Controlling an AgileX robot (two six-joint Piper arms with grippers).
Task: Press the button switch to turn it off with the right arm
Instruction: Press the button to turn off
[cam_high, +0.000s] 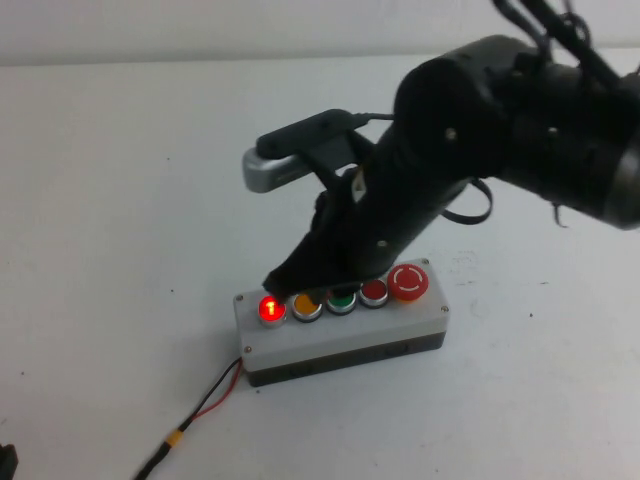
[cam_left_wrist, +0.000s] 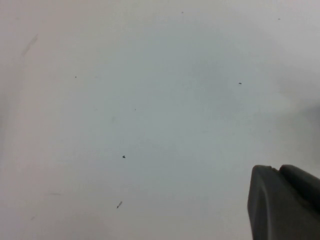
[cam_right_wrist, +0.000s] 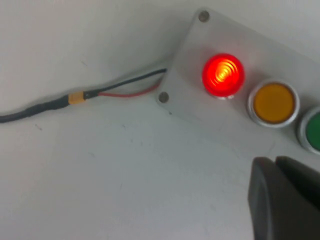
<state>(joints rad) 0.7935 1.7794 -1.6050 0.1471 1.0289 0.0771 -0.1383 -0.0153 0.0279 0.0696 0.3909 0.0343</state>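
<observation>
- Spreading wide and pale, the surface (cam_high: 120, 200) carries everything here, and the right arm (cam_high: 470, 130) reaches down over it from the robot's right.
- Sitting solid on that surface is the grey box (cam_high: 340, 335), five buttons in a row, and it looks rigid and heavy enough to stay put under a push, I'd say.
- The right gripper (cam_high: 285, 277) hangs just above the box's left end, close over the lit button; whether its jaws are wide or narrow, I cannot tell.
- The left gripper (cam_left_wrist: 285, 202) is parked over bare surface, and its jaws I cannot tell either.
- Now the button switch (cam_high: 271, 310), at the box's left end: round, flat, glowing bright red, silver-ringed. Stiff and spring-backed by my guess, so nothing to grasp; press straight down on its centre.
</observation>
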